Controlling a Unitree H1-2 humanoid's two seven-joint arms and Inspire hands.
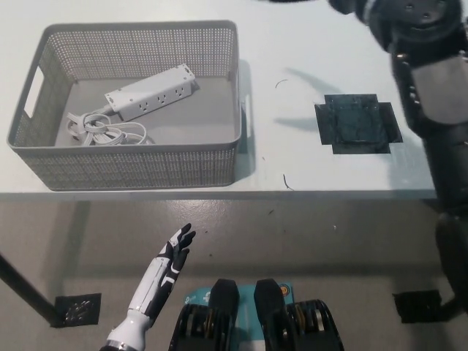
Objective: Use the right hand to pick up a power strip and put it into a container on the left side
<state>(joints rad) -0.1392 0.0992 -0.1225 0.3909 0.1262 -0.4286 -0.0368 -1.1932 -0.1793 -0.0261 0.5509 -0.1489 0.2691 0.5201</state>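
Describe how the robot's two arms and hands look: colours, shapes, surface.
The left hand is slim, with a white back, dark fingers and black gaps at the joints, on a narrow white forearm. The right arm is bulky, made of matte black rounded shell segments with round fastener caps near its top. The right hand itself lies outside the picture. No cables or markings show.

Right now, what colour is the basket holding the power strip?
Grey, with perforated mesh walls; head view shows it best.

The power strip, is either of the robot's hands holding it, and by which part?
No. The power strip lies loose in the basket. The left hand hangs open below the table; the right hand is out of view.
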